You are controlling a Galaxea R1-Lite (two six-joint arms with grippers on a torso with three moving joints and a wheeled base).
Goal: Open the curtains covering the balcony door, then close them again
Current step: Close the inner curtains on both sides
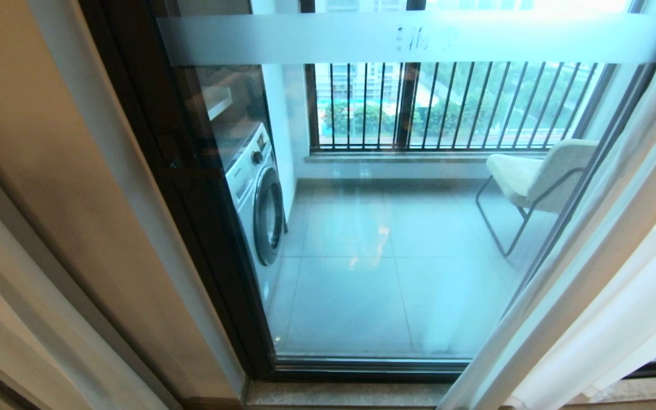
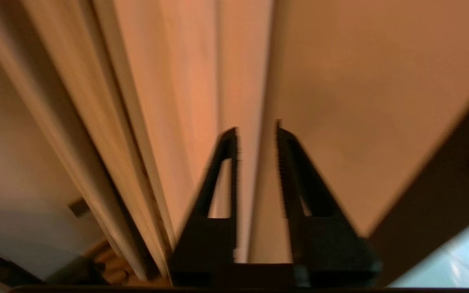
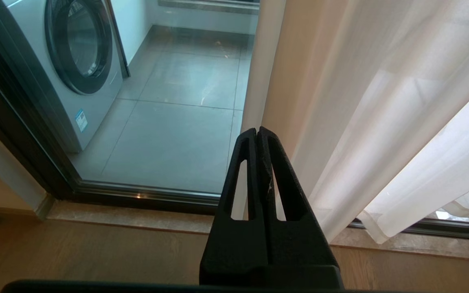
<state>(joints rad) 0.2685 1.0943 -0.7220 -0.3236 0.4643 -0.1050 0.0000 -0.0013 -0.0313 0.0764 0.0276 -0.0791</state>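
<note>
The balcony door (image 1: 362, 239) stands uncovered in the middle, its frosted band (image 1: 419, 37) near the top. A sheer white curtain (image 1: 607, 285) hangs gathered at the right, also visible as a curtain (image 3: 381, 122) in the right wrist view. Tan fabric (image 1: 49, 171) hangs at the left. My left gripper (image 2: 257, 128) is open a little, pointing at tan folds (image 2: 169, 81) close in front; a fold edge runs behind the gap, and nothing is clearly pinched. My right gripper (image 3: 257, 130) is shut and empty, just beside the sheer curtain's edge. Neither gripper shows in the head view.
Behind the glass are a washing machine (image 1: 259, 199) at the left, a pale chair (image 1: 538, 176) at the right and a black barred railing (image 1: 447, 102). A stone sill (image 3: 136, 215) and wooden floor (image 3: 96, 256) lie below the door's black frame (image 1: 208, 228).
</note>
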